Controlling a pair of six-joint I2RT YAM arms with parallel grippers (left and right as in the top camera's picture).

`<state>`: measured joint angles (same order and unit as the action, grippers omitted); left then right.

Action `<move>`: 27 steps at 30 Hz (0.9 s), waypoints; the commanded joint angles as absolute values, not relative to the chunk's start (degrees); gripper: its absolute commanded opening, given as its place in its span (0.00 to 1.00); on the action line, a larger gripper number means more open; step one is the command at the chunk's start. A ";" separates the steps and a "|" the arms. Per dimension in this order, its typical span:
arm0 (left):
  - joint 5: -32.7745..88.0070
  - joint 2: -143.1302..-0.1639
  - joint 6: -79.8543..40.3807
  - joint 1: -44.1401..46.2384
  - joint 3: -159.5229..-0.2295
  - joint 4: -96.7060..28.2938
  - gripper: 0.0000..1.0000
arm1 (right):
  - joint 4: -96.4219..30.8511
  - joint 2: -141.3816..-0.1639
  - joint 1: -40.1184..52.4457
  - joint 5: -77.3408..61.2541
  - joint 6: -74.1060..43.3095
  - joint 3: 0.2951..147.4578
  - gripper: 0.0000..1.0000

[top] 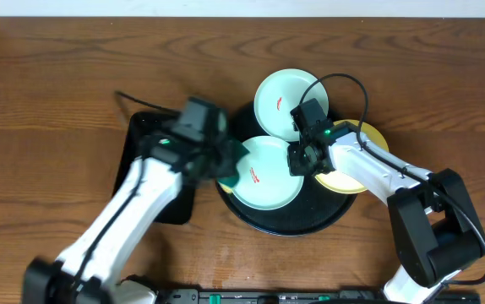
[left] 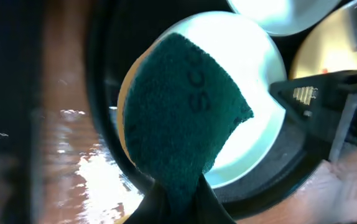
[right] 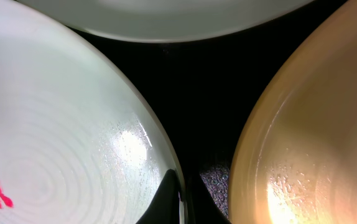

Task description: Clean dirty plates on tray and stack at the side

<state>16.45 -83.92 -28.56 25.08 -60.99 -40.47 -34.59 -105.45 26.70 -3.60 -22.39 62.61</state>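
Two robot arms lean in over a brown wood-grain tabletop, their grippers meeting above the large round black tray, which lies directly under both tools. A smaller rectangular black tray sits behind the left gripper, beneath that arm, which hides most of it. Three small round plates rest flat and face up on the round tray, clustered in a triangle; being round, none shows a long axis. The near mint plate lies between the two grippers. The far mint plate sits beyond the fingertips of both. The yellow plate lies under the right arm, which covers much of it. A black cable loops from the right wrist out past the far mint plate's edge. The left gripper is clamped on a dark green scouring sponge, whose long axis runs straight out from the fingers. The sponge hangs over the side of the near mint plate closest to that gripper and blocks a good part of the plate from the wrist camera; whether it touches the plate cannot be told. The right gripper is pinched onto the same plate's opposite rim, one finger over the plate and the other on the tray side, just beside the yellow plate. A red smear marks the near mint plate between the two tools, and a second smear shows on the far mint plate.
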 commanded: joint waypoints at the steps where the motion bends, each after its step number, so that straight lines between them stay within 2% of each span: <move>1: 14.33 -88.79 -36.07 28.23 -60.20 -37.95 0.08 | -33.89 -106.08 26.72 -0.47 -23.73 62.08 0.01; 8: 14.26 -98.91 -37.87 33.34 -60.20 -27.29 0.07 | -34.11 -106.08 26.72 -0.49 -23.73 62.08 0.01; 14: 17.58 -108.03 -42.81 34.50 -60.20 -22.06 0.07 | -34.24 -106.08 26.79 -0.51 -23.75 62.08 0.01; 18: 15.03 -112.81 -42.81 35.59 -60.20 -22.24 0.07 | -34.46 -106.08 26.83 -0.51 -23.75 62.08 0.01; 23: 4.32 -113.06 -45.76 34.04 -60.80 -28.53 0.07 | -34.98 -106.08 26.83 -0.51 -23.73 62.08 0.01; 27: -8.95 -112.03 -45.74 33.04 -63.88 -37.23 0.07 | -35.66 -106.08 26.83 -0.49 -23.73 62.08 0.01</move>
<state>10.37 -107.92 -44.38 34.76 -65.80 -30.94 -34.92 -105.45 26.70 -3.40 -22.57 62.61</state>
